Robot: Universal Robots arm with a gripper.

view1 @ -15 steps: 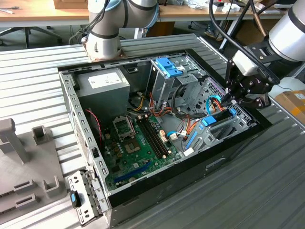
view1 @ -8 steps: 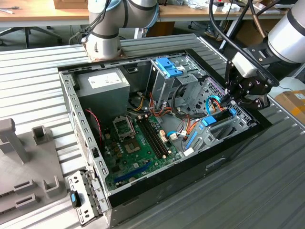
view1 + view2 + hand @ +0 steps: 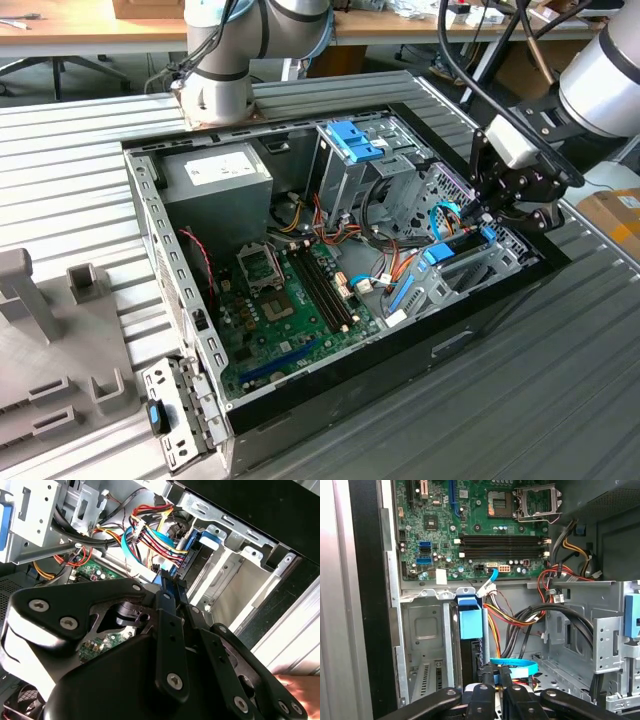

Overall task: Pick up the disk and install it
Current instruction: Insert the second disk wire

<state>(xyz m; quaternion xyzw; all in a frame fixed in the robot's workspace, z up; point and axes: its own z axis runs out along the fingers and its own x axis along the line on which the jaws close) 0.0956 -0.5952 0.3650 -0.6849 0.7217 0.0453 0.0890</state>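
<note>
Open computer case (image 3: 300,420) lying on the ribbed metal bench (image 3: 560,400), used here as the landmark. Inside it, along the wall nearest the arm, the disk (image 3: 470,630): black body on edge in a silver drive bay (image 3: 422,645), blue end tab toward the motherboard (image 3: 470,530), blue rails running back toward the arm. Seen in the exterior view as a blue strip (image 3: 440,252) low in that same corner of the case.

Pincer (image 3: 492,672) down inside the case at the disk's rear end, narrow black fingers (image 3: 485,676) drawn close together over the drive's back edge, just by the blue data cable (image 3: 520,666). Judged as closed on the disk, or at least pressed against it; actual contact hidden behind the finger links. Second wrist view: same fingertips (image 3: 167,587) at the blue edge, bundled coloured wires (image 3: 150,540) just beyond.

Progress, as a judgement: pick-up done, disk already carried into the case and lying mostly within its bay. Left: full seating, if not already reached, and release. Depth of seating not readable. Tall silver cage with its blue clip (image 3: 352,140) deeper in the case, apart from the work.
</note>
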